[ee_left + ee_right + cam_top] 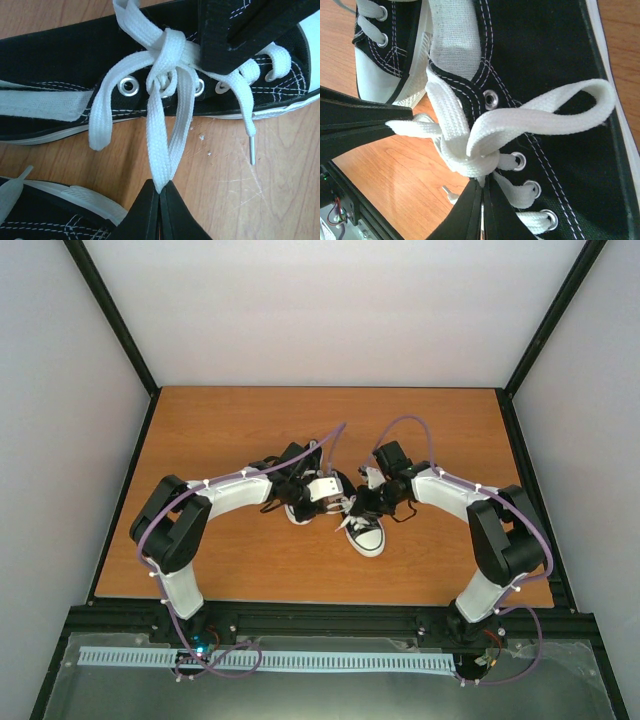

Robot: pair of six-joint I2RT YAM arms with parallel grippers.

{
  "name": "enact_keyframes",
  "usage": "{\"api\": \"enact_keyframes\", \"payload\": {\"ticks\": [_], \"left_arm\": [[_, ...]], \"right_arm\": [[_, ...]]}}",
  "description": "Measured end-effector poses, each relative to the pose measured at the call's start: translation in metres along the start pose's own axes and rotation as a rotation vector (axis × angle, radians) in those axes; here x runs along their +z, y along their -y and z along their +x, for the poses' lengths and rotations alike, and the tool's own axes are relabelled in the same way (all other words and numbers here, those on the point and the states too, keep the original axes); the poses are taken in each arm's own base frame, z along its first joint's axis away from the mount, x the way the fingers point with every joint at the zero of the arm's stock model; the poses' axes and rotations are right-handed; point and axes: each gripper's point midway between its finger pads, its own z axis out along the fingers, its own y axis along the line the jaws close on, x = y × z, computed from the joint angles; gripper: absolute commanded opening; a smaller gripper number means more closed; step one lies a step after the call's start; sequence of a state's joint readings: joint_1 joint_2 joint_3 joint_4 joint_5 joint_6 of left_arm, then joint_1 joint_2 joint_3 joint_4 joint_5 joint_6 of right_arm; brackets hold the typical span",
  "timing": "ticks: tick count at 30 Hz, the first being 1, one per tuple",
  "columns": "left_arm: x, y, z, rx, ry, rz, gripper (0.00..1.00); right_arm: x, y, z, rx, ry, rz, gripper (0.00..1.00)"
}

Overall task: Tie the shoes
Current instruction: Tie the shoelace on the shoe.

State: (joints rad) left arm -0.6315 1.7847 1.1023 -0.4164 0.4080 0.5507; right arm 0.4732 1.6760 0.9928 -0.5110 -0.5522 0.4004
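Note:
Two black shoes with white toe caps lie mid-table. One shoe (367, 536) (60, 55) (560, 60) has a half-formed bow, its knot (167, 55) (472, 159) sitting over the eyelets. My left gripper (323, 509) (160, 189) is shut on a doubled lace loop (167, 140) pulled sideways off the knot. My right gripper (362, 502) (483, 183) is shut right at the knot, with a bit of white lace between its tips. A second lace loop (555, 117) arches free over the canvas. The other shoe (298, 512) (45, 215) (380, 60) lies beside it.
A loose lace end with a plastic tip (251, 150) hangs onto the wooden table (200, 440). The right gripper's fingers (235, 30) cross the top of the left wrist view. The left gripper's fingers (355, 122) reach in from the left of the right wrist view.

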Motion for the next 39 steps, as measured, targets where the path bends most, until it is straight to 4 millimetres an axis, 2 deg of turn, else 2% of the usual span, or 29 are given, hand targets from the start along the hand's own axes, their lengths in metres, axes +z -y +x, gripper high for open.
{"api": "enact_keyframes", "payload": {"ticks": [10, 20, 31, 35, 39], "left_arm": [[0.0, -0.005, 0.001, -0.002, -0.002, -0.02, 0.01], [0.0, -0.007, 0.001, 0.0, -0.005, -0.031, 0.01], [-0.001, -0.013, 0.006, 0.02, -0.034, -0.069, 0.01], [-0.001, -0.013, 0.008, 0.032, -0.042, -0.07, 0.01], [-0.001, -0.01, 0.006, 0.031, -0.033, -0.05, 0.01]], "right_arm": [[-0.003, 0.004, 0.003, -0.022, -0.007, 0.027, 0.03], [-0.01, 0.011, 0.017, -0.024, -0.043, 0.043, 0.03], [-0.008, 0.018, 0.024, -0.016, -0.057, 0.031, 0.03], [-0.007, 0.017, 0.024, -0.015, -0.057, 0.02, 0.11], [-0.008, 0.011, 0.025, -0.023, -0.065, -0.018, 0.28]]}}
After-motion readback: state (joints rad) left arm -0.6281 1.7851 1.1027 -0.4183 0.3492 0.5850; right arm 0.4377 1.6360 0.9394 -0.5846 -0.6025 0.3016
